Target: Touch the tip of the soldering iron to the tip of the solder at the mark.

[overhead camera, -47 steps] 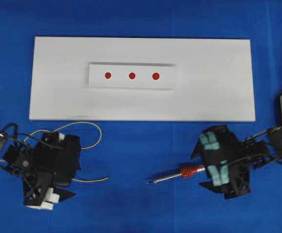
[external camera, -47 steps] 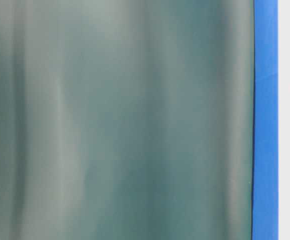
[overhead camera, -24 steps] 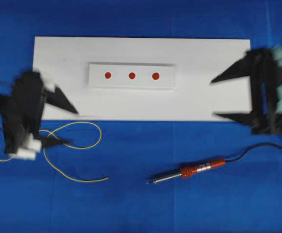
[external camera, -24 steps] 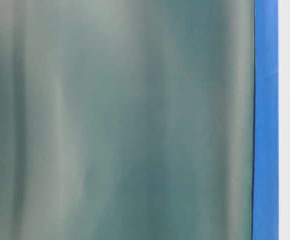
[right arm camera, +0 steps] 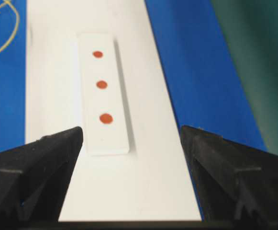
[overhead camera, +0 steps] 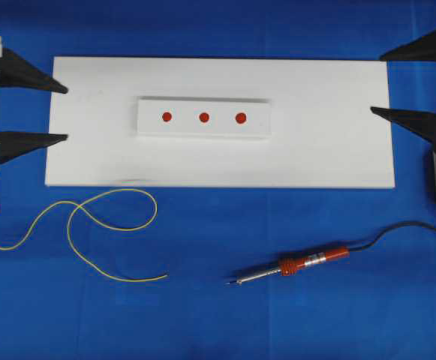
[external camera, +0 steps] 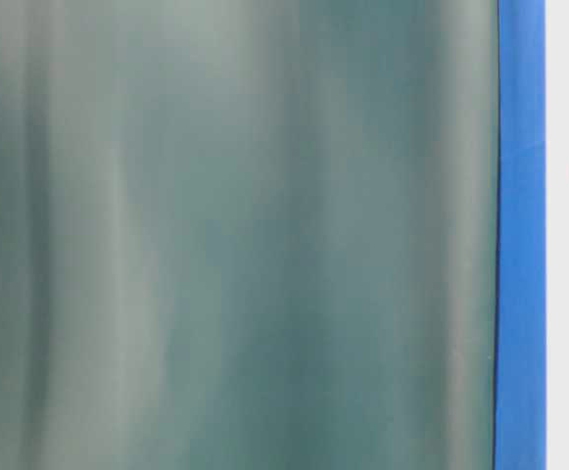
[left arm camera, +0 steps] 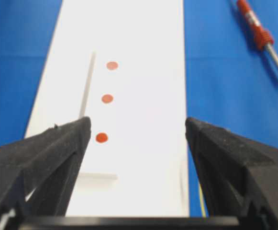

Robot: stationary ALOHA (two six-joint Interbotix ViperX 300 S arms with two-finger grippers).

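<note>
On the blue bench, lower right of the overhead frame, lies the slim red-handled, silver-shafted soldering iron [overhead camera: 296,267]; probably light and rigid, best gripped at the handle; the thin yellow solder wire [overhead camera: 97,225], lower left, looks floppy, so hold it near its free end; left end effector [overhead camera: 58,112] and right end effector [overhead camera: 379,84] gape wide, empty.

A white board [overhead camera: 330,142] is being shown on a plain blue table cover [overhead camera: 218,315], with a white strip [overhead camera: 202,133] carrying three red dots [overhead camera: 203,117]. The solder [overhead camera: 112,217] is being seen as yellow; the soldering iron [overhead camera: 293,266] as silver with a red-orange handle and black cord [overhead camera: 405,226]. Both grippers' fingers [overhead camera: 22,75] are being shown black.
</note>
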